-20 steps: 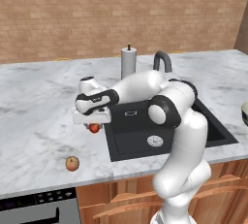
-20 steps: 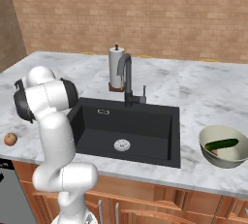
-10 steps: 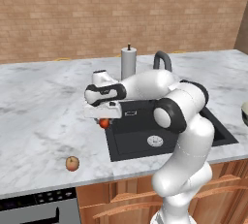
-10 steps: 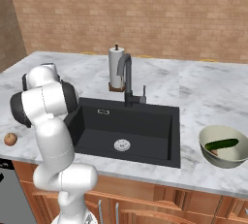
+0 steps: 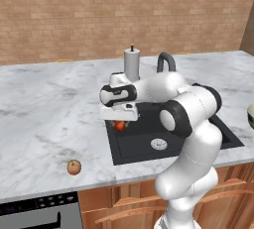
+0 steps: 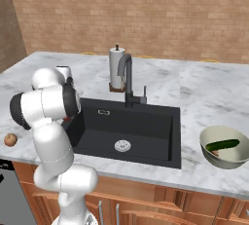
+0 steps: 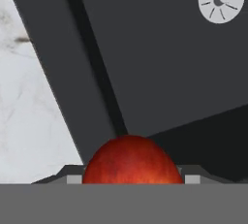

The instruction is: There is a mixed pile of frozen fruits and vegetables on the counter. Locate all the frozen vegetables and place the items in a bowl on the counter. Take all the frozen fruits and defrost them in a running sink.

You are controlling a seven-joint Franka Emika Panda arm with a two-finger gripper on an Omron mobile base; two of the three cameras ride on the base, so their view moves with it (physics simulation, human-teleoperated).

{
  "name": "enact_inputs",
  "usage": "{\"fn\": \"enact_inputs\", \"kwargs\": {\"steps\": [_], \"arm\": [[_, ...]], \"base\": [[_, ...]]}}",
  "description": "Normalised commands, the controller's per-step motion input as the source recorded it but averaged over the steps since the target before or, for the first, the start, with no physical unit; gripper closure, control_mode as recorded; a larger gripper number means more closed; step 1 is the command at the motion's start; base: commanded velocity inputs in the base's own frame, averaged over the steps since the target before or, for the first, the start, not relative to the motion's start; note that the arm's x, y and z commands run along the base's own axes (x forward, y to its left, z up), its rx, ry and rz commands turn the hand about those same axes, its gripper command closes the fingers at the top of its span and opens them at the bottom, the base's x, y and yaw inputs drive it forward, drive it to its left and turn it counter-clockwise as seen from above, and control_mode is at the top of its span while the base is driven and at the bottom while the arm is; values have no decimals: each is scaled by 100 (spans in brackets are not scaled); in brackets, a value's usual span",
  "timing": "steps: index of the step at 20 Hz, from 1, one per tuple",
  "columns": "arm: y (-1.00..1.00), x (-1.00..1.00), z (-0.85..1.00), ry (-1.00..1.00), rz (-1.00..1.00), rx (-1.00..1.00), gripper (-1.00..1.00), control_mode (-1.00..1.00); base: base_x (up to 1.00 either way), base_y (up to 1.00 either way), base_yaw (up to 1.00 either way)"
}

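The arm rises from its base, bends at a high elbow, and reaches across to the robot's left, the forearm running roughly level. The wrist turns the hand downward — the gripper [image 5: 119, 123] points straight down. Its jaws are partly closed and clamped on a red fruit [image 5: 119, 125], which sits between the fingertips — in the hand view the fruit [image 7: 132, 160] fills the gap between the two fingers at the bottom edge.
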Motion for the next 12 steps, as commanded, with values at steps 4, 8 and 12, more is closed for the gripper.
{"fn": "enact_inputs", "kwargs": {"steps": [4, 8, 12], "arm": [[-58, 9, -15, 1, 0, 3, 100, -100], [-57, 14, -21, 1, 0, 3, 100, -100], [-51, 23, -34, 1, 0, 2, 100, -100]], "base": [[0, 0, 0], [0, 0, 0], [0, 0, 0]]}}
